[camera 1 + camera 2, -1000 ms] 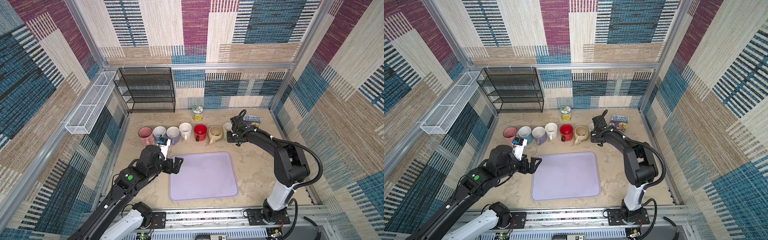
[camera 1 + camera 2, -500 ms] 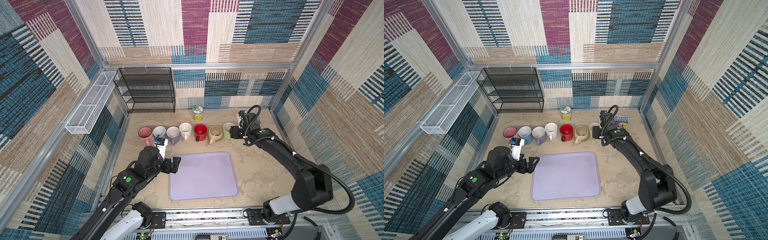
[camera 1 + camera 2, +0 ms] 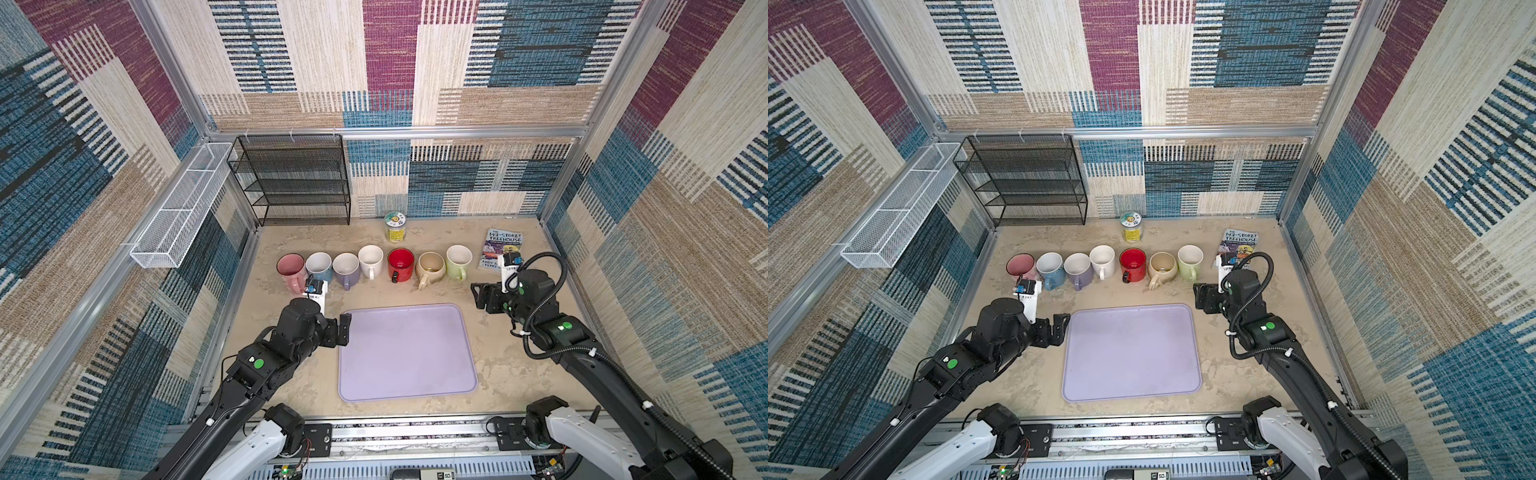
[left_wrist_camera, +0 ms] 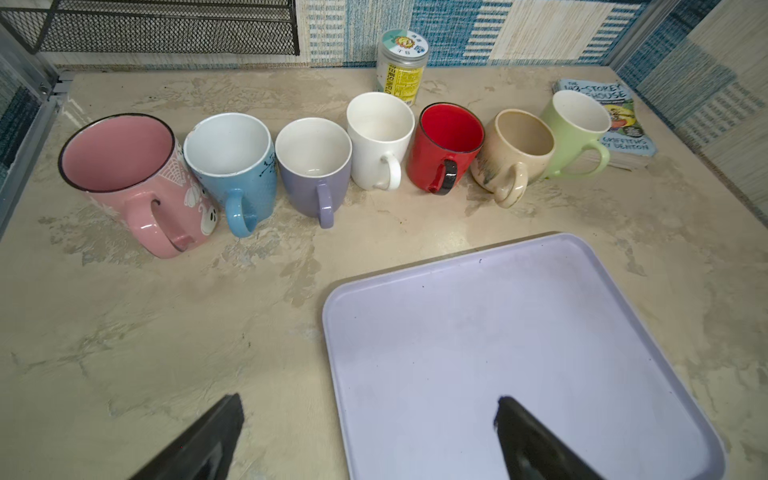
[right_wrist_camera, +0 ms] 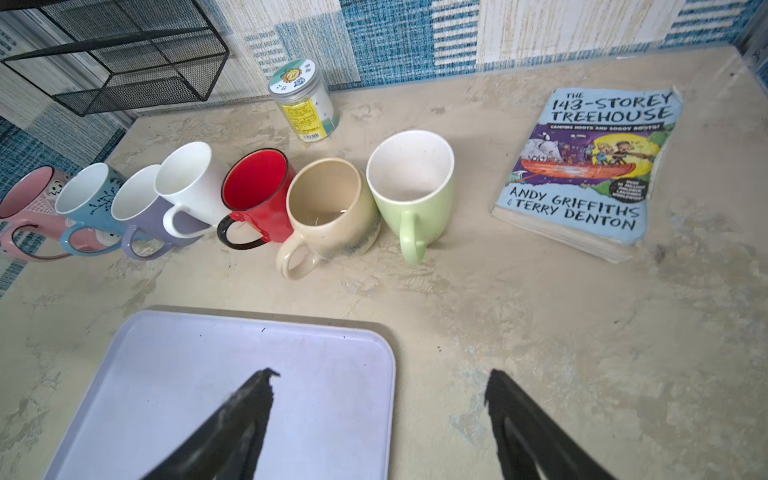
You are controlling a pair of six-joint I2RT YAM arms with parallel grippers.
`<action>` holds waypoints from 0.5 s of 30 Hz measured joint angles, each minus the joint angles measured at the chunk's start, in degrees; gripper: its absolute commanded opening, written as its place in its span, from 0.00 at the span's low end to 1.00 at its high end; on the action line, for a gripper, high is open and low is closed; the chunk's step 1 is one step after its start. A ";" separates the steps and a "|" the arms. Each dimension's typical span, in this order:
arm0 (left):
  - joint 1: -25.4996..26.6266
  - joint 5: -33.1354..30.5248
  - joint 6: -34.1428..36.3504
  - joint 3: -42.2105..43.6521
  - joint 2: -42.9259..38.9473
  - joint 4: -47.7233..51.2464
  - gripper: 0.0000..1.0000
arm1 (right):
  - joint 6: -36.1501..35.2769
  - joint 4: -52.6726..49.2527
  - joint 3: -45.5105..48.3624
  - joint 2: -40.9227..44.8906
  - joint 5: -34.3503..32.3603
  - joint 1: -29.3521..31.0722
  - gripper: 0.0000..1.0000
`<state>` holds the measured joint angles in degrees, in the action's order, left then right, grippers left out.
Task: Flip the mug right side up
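Calling this one basically finished. Spotted the light green mug [image 3: 458, 262] standing mouth up at the right end of the mug row, toward the back right corner of the desk [image 3: 494, 365], just beside the paperback book [image 3: 500, 249], handle turned toward the front edge. Right next to the beige mug [image 3: 431, 266] too, maybe touching, hard to call.

Big change over the last second: went from crowding right up against that green mug with the right hand [image 3: 477, 296] to backing off toward the front of the desk. Hovering now off the back right corner of the lilac tray [image 3: 407, 353], well apart from the mug. Spread wide in the right wrist view, pinching nothing, with only desk and tray rim behind the gap.

Reading that as a clean release: set down, let go, retreated. No lean visible on the mug, so probably staying put.

Left hand still on the move: drifting left near the tray's left edge and turning a little, spread fully, holding nothing.

Checked the rest of the row as well: red mug [image 3: 401, 264], white mug [image 3: 370, 259], purple mug [image 3: 345, 269], blue mug [image 3: 319, 266], pink mug [image 3: 290, 266], all mouth up. Can't find anything upside down, so likely nothing left to flip.
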<state>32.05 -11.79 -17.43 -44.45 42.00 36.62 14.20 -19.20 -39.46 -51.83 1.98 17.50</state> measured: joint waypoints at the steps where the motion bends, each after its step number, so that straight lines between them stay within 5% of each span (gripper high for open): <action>1: 0.00 -0.07 -0.02 0.66 0.22 0.07 1.00 | 0.72 1.16 1.62 0.50 0.55 0.00 0.92; 4: 0.00 -0.70 -0.28 1.22 2.19 -0.04 1.00 | 2.27 5.05 6.08 0.26 1.01 0.00 1.00; 10: -1.11 -4.61 0.37 1.40 7.67 -2.82 1.00 | 3.74 14.08 9.46 -7.50 -1.11 0.00 1.00; 15: -7.08 -6.21 2.40 4.50 12.31 -11.08 1.00 | 2.86 24.41 9.62 -14.67 -6.27 0.00 1.00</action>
<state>24.97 -18.00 -15.03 -39.94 54.30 25.54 17.06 5.21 -29.85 -66.50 -4.29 17.50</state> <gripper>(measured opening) 0.996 0.999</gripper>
